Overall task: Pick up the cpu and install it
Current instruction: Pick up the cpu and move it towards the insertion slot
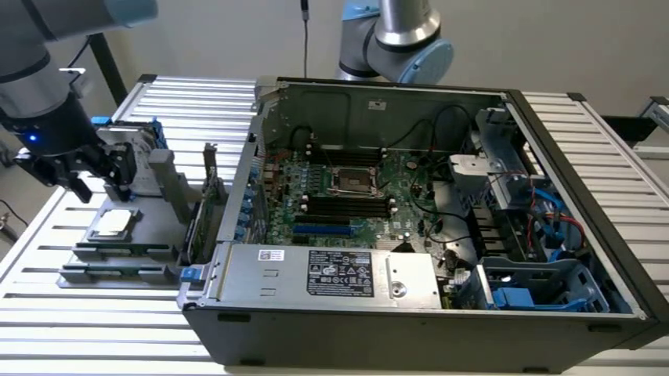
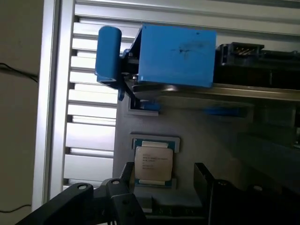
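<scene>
Square silver cpu (image 2: pixel 153 161) (pale-rimmed, printed top)

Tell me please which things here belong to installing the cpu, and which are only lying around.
Belong to the job: cpu on its grey holder; open gripper near it; socket on the board inside the computer case.
Only lying around: hard drive in blue frame; power supply; second arm behind the case.
</scene>
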